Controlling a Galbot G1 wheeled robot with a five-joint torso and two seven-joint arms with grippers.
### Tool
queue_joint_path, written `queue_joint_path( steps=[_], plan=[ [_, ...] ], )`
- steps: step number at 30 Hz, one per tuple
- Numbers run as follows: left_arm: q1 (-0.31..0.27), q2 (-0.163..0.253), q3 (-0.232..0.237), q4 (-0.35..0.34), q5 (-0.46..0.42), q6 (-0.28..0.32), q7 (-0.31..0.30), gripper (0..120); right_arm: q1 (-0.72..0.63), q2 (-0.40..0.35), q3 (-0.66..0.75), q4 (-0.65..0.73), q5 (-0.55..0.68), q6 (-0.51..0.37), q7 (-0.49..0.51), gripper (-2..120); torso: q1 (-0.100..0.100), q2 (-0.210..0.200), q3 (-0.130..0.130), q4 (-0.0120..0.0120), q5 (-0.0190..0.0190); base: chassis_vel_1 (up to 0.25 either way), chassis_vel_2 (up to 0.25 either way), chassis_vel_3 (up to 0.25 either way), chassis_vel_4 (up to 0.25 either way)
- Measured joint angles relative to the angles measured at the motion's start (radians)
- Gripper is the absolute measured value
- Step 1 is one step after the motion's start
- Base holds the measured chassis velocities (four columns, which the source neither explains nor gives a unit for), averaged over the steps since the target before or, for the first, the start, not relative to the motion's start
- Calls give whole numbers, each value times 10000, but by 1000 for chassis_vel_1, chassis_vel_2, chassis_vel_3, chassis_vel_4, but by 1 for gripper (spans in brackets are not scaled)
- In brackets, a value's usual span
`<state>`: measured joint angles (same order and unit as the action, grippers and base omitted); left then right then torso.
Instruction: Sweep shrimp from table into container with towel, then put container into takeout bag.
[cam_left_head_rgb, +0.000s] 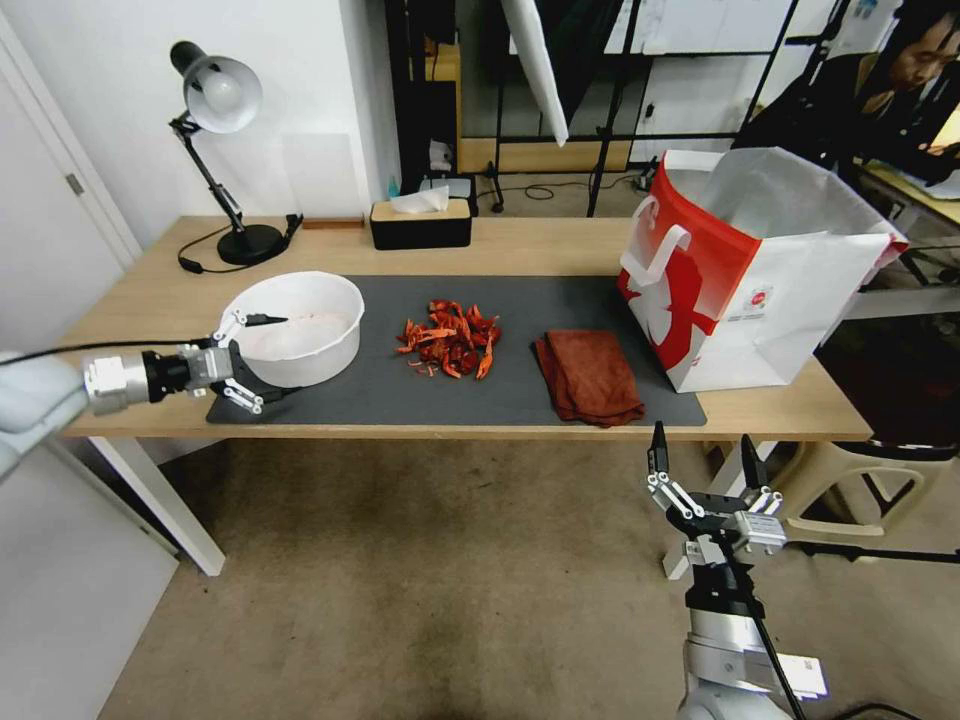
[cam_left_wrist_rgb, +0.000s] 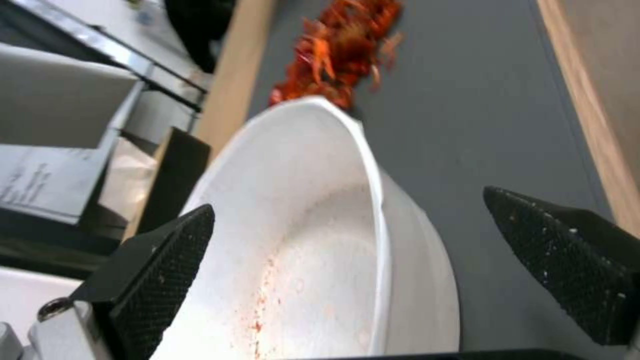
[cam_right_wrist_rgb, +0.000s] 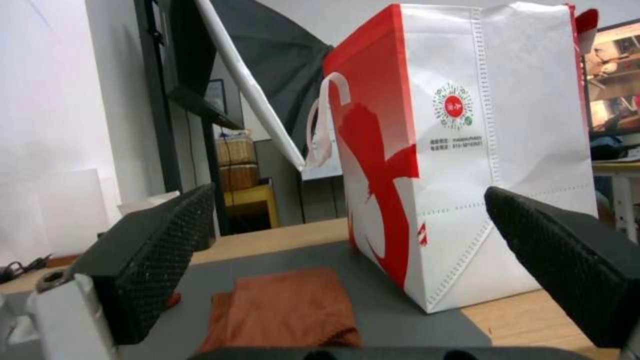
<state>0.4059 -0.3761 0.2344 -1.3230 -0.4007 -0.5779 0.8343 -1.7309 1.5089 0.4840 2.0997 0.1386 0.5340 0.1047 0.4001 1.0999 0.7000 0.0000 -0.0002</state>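
So on the desk (cam_left_head_rgb: 140, 290) there's a mat (cam_left_head_rgb: 520, 395), and on it, left to right: the bowl (cam_left_head_rgb: 300, 325), the shrimp (cam_left_head_rgb: 450, 338) in the middle, then the towel (cam_left_head_rgb: 590, 375). The takeout bag (cam_left_head_rgb: 750, 270) sits right of the towel, partly on the mat. Behind the mat you've got a lamp (cam_left_head_rgb: 225, 150) at the back left and a tissue box (cam_left_head_rgb: 420, 222) behind the shrimp.

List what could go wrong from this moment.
1. The left pincer is open, straddling the container rim; an off-centre close could tip or shove the light bowl.
2. The shrimp lie loose on the mat beside the bowl; a nudged bowl might scatter them.
3. The right pincer hangs open above and just in front of the table edge; descending toward the towel it may clip that edge.
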Motion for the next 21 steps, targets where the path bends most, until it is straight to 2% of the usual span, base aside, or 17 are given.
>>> queue_joint_path(
  steps=[1,2,5,6,8,9,10,13,14,15,16,17,18,19,20,21],
  plan=[
    [-253,-43,135,64,126,0,199,100,7,14,-17,0,-12,-1,0,100,0,0,0,0,0,0,0,0,0],
    [-253,-43,135,64,126,0,199,100,7,14,-17,0,-12,-1,0,100,0,0,0,0,0,0,0,0,0],
    [-992,-156,575,178,512,8,819,100,10,84,-53,-22,-69,0,6,100,-1,0,-1,-1,1,0,0,0,0],
    [-992,-156,575,178,512,8,819,100,10,84,-53,-22,-69,0,6,100,-1,0,-1,-1,1,0,0,0,0],
    [-1370,-208,836,208,723,19,1065,100,13,120,-75,-35,-101,4,9,100,0,0,-1,2,1,0,0,0,0],
    [-2048,-298,1371,277,960,26,1381,99,14,153,-98,-49,-139,11,14,100,0,0,-1,1,2,0,0,0,0],
    [-2048,-298,1371,277,960,26,1381,99,14,153,-98,-49,-139,11,14,100,0,0,-1,1,2,0,0,0,0],
    [-3035,-526,2081,421,1229,33,2029,97,16,195,-138,-54,-184,23,26,100,0,0,0,0,1,0,0,0,0],
    [-3035,-526,2081,421,1229,33,2029,97,16,195,-138,-54,-184,23,26,100,0,0,0,0,1,0,0,0,0],
    [-3270,-593,2248,447,1340,43,2193,96,19,208,-148,-54,-186,25,29,100,0,0,-1,0,3,0,0,0,0],
    [-3566,-702,2416,476,1517,78,2468,95,23,216,-161,-54,-187,26,37,100,0,0,0,1,3,0,0,0,0],
    [-3916,-882,2538,523,1822,188,3007,94,29,230,-165,-59,-188,28,49,100,-1,0,-1,-1,2,0,0,0,0],
    [-3916,-882,2538,523,1822,188,3007,94,29,230,-165,-59,-188,28,49,100,-1,0,-1,-1,2,0,0,0,0],
    [-4033,-947,2564,551,1926,218,3232,94,31,234,-165,-60,-188,30,52,100,0,1,0,-3,2,0,0,0,0],
    [-4273,-1095,2612,662,2166,265,3715,93,31,244,-166,-61,-188,38,59,100,0,0,0,-4,3,0,0,0,0],
    [-4273,-1095,2612,662,2166,265,3715,93,31,244,-166,-61,-188,38,59,100,0,0,0,-4,3,0,0,0,0]
  ],
)
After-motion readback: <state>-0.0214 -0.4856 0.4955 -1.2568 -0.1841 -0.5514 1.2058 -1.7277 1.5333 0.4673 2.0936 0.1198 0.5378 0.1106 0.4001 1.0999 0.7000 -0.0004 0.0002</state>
